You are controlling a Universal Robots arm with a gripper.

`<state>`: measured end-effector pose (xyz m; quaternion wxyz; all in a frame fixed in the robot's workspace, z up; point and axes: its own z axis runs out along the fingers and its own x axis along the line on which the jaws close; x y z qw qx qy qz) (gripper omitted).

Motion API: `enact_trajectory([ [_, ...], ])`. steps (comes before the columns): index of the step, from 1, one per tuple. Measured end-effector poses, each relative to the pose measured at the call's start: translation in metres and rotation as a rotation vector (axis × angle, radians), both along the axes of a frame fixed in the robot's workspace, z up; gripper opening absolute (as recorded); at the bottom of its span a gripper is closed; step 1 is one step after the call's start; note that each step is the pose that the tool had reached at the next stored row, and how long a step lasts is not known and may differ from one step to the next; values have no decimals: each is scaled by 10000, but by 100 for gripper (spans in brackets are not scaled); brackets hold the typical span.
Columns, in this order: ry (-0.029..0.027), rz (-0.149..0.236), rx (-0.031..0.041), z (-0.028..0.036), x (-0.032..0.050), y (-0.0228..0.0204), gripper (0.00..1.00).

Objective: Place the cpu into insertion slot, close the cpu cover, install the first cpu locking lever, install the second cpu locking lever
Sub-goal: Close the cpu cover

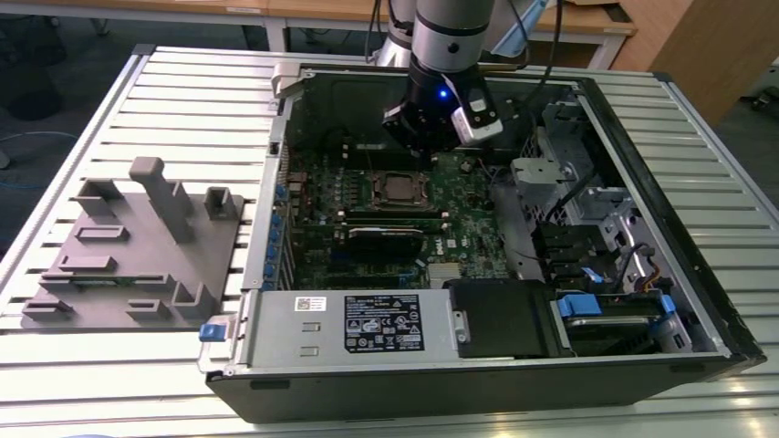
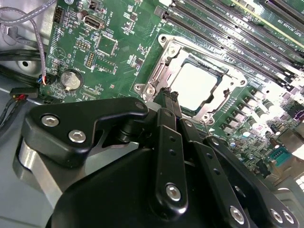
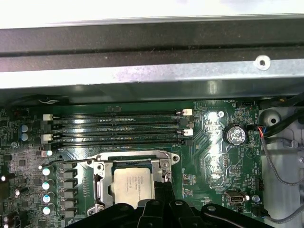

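At the edge of the insertion slot (image 2: 216, 71), the gripper (image 2: 169, 95) hangs, fingers pressed together; the cpu (image 2: 195, 87) lies seated, cpu cover (image 2: 159, 71) down. A sideways slip could scrape the green board (image 2: 128, 66).

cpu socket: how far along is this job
Done: the cpu sits in the socket, and the cover lies flat around it. In hand: the gripper has its tip at the socket's edge, beside the cover. Left: I cannot tell whether either locking lever is latched.
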<state>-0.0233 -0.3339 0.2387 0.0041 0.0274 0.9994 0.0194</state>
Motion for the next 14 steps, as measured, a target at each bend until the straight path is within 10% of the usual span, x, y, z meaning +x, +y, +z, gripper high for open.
enact_trajectory([
  [7,160,1,-16,-2,0,0,10],
  [14,166,0,-12,-29,0,0,10],
])
